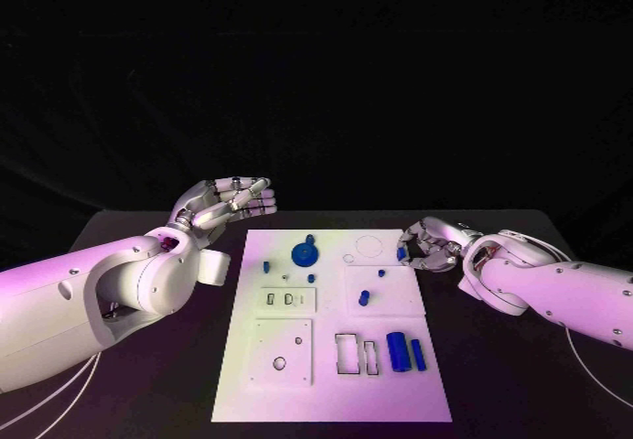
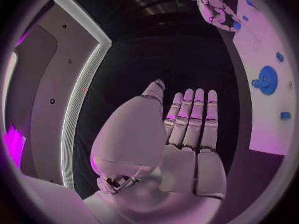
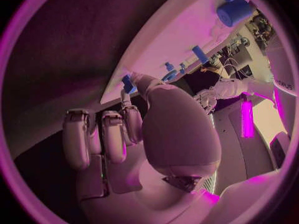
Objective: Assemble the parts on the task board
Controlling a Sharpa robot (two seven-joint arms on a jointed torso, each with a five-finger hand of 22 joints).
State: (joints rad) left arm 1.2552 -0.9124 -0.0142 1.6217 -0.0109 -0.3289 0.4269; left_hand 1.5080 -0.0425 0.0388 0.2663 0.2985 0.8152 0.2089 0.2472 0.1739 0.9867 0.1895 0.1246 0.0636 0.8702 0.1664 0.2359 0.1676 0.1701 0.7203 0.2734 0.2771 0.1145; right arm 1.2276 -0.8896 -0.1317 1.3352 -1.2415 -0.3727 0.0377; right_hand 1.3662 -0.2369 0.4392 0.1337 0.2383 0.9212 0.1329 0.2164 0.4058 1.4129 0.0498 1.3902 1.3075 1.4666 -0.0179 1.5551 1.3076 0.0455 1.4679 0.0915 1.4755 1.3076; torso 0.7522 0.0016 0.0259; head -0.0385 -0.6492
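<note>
The white task board [image 1: 330,393] lies in the middle of the black table. On it are a blue round disc [image 1: 305,252], small blue pegs [image 1: 364,297] and two blue cylinders [image 1: 397,350] near the front right. My right hand [image 1: 429,245] hovers at the board's far right edge and pinches a small blue part [image 3: 127,83] between thumb and a finger. My left hand [image 1: 231,201] is raised off the board's far left corner, fingers stretched out side by side [image 2: 193,119], holding nothing. The left wrist view also shows the disc [image 2: 268,79] and my right hand [image 2: 215,7].
The board has rectangular cut-outs [image 1: 346,353] beside the cylinders, two small slots [image 1: 280,298] left of centre, and a ring outline [image 1: 366,245] near the far edge. Bare black table [image 1: 528,393] lies on both sides of the board.
</note>
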